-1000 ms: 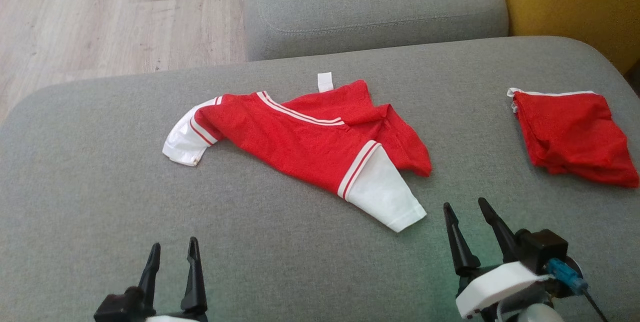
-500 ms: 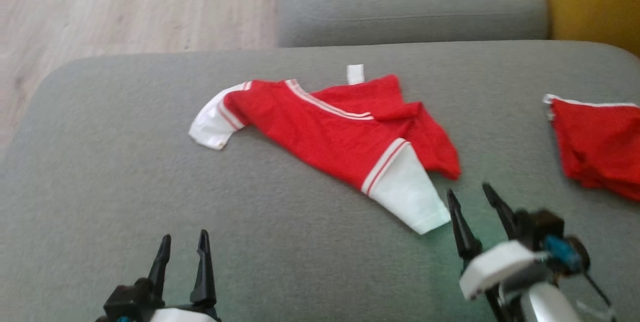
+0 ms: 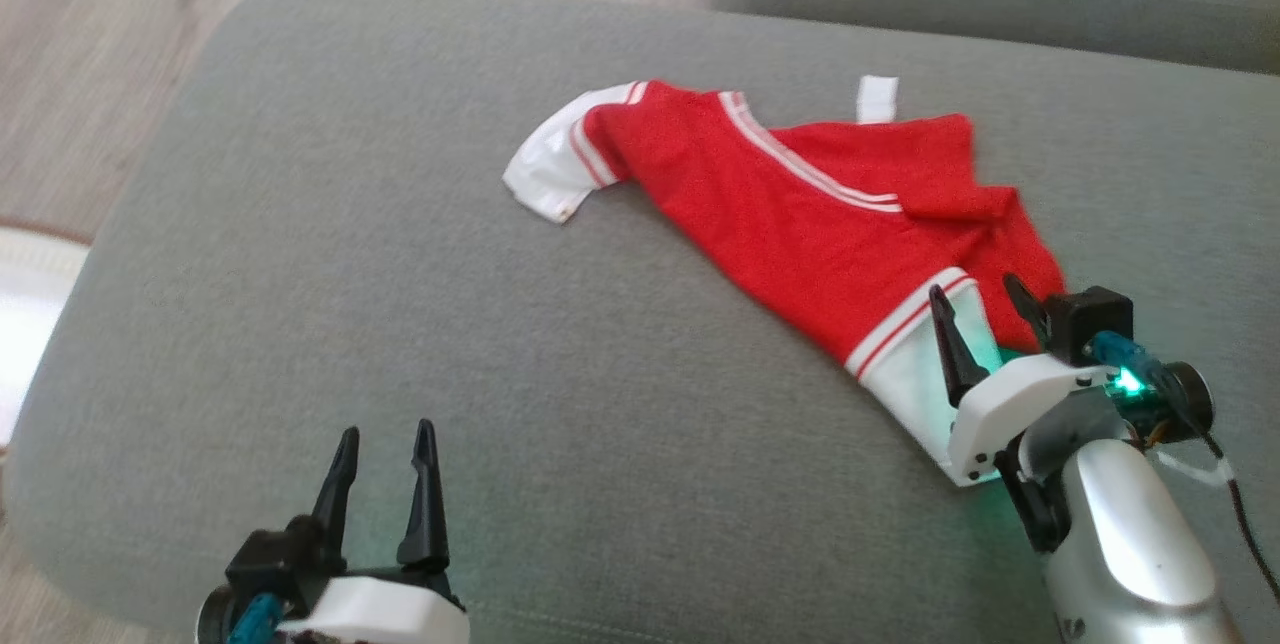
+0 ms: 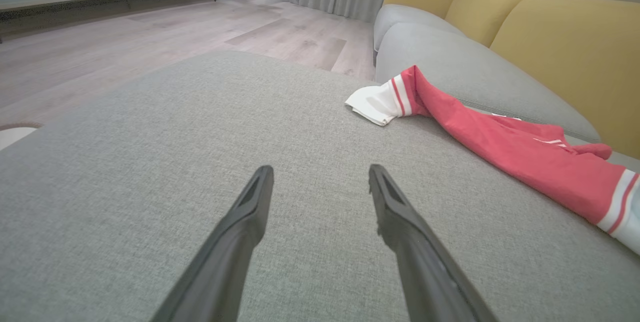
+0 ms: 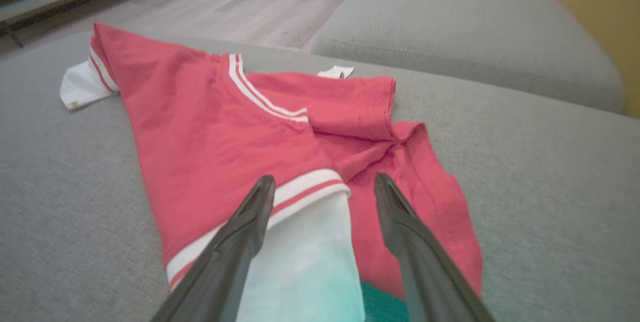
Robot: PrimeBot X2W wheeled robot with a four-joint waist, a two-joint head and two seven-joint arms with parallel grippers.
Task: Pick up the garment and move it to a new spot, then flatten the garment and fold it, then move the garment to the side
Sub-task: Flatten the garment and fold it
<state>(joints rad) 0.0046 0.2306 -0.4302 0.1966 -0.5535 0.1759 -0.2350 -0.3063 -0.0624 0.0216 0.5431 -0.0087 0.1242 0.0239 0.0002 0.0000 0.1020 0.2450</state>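
On the grey cushion (image 3: 400, 274), the garment (image 3: 800, 214) is lying crumpled toward two o'clock, one white sleeve (image 3: 905, 379) pointing to five o'clock. The right hand (image 3: 972, 284) is hovering released above that sleeve, while the left hand (image 3: 388, 427) is hanging released at seven o'clock, well apart from the cloth.

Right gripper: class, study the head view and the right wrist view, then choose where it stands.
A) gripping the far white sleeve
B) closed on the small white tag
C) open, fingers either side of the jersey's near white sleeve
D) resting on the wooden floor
C: the right gripper stands open with its two fingers spread over the near white sleeve of the garment, gripping nothing.
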